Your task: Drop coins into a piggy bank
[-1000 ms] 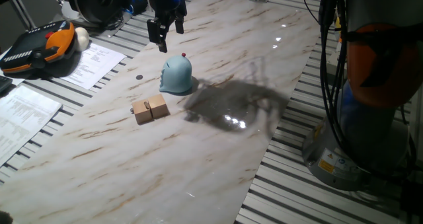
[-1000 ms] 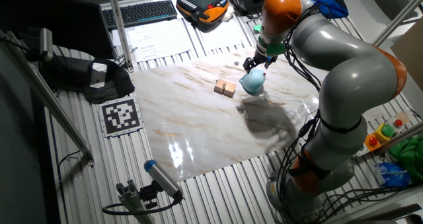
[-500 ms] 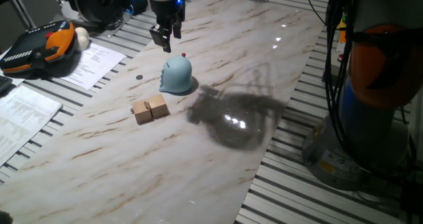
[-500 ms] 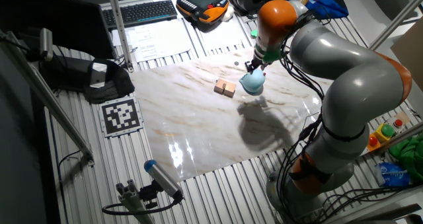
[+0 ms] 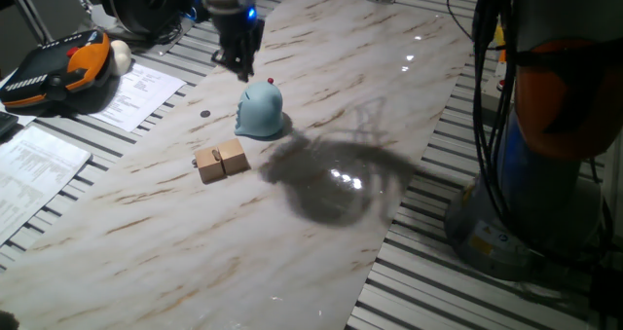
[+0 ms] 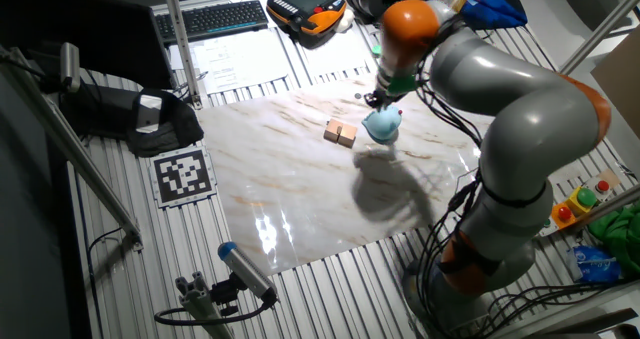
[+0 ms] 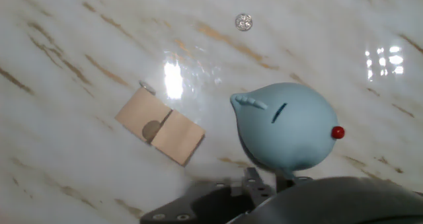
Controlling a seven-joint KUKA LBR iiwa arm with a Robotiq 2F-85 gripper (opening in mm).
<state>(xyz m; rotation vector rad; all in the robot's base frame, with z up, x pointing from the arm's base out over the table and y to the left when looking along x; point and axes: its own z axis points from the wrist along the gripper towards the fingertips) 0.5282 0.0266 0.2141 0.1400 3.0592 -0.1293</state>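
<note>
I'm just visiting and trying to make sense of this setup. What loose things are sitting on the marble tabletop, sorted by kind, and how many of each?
Piggy bank, light blue with a red knob: 1
Wooden cubes, tan, side by side: 2
Coins, one lying flat apart from the rest, two at the cubes: 3
Total: 6

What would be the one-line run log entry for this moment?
gripper: above, behind piggy bank, state unclear | coins: one lying on marble table, two at wooden blocks | wooden blocks: beside bank
</note>
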